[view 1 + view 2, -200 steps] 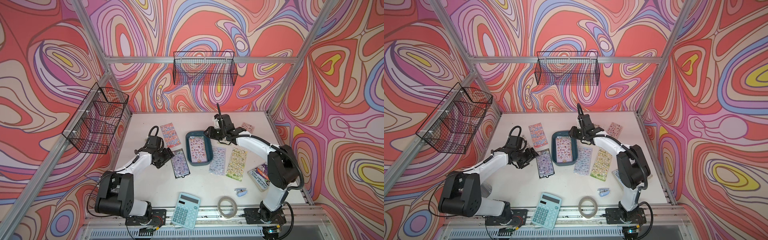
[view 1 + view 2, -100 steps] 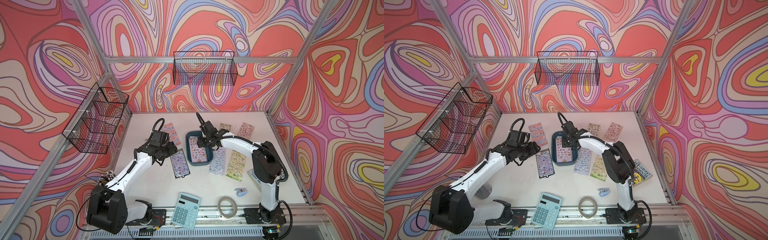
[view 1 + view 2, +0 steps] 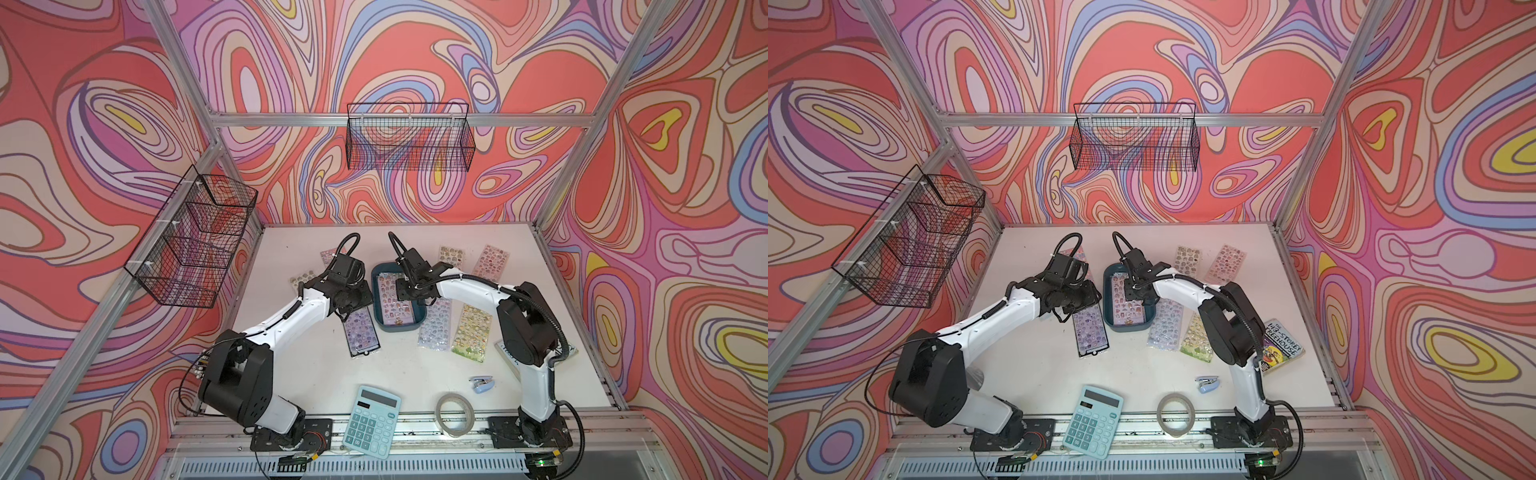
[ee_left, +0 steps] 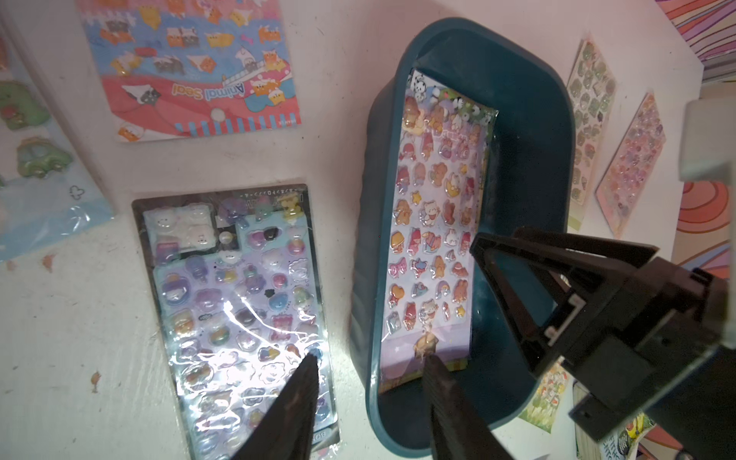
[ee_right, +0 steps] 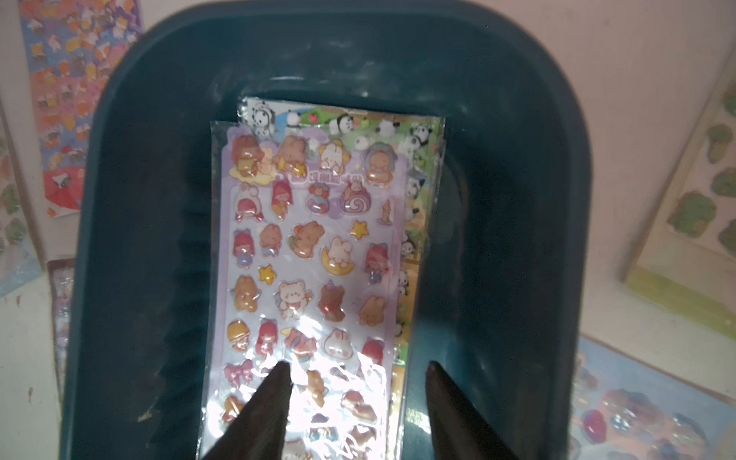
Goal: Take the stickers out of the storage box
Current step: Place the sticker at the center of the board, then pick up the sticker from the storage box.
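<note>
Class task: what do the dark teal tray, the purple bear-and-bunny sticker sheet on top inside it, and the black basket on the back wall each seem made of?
Dark teal tray: probably moulded plastic; smooth rounded walls, dull sheen.
Purple sticker sheet: puffy glossy stickers in a clear film sleeve; bright crinkled glare.
Black basket: likely coated metal wire; thin open grid.

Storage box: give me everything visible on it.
The storage box is a shallow dark teal tray, plastic-looking, rectangular with rounded corners, sitting flat on the white table. Inside lies a lilac sticker sheet over a panda sheet. The right gripper hangs open above them; the left gripper straddles one long wall with open jaws. Whether either touches it cannot be told.
</note>
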